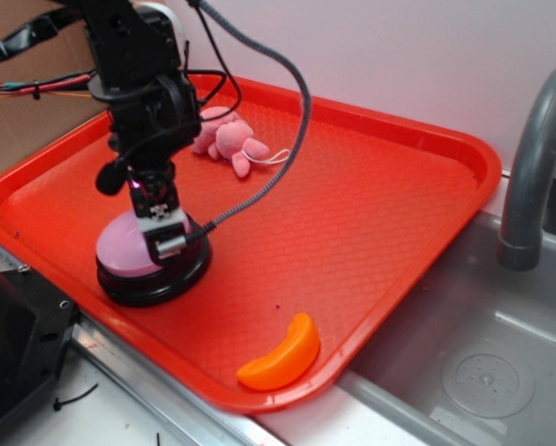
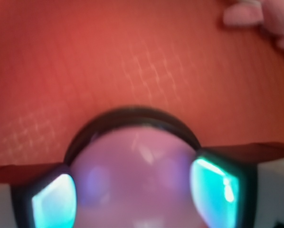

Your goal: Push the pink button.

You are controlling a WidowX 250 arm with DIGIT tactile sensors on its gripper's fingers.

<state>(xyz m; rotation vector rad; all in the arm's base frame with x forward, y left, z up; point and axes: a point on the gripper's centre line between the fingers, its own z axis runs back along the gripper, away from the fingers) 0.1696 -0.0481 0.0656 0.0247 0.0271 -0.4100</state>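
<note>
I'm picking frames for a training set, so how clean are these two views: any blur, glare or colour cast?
Exterior view: mostly sharp, even light, soft shadow under the gripper on the pink button. Wrist view: soft all over, the button's dome blurred with pale glare streaks, the fingers glowing cyan, the plush toy an unfocused smear.

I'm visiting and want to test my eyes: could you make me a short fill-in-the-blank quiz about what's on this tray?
1. The gripper is right over the dome of the pink button, whose base is coloured ____.
2. Everything lies on a tray coloured ____.
3. The small plush toy near the tray's far edge is coloured ____.
4. The curved orange piece lies near the tray's ____ edge.

Missing words: black; red; pink; front
</note>
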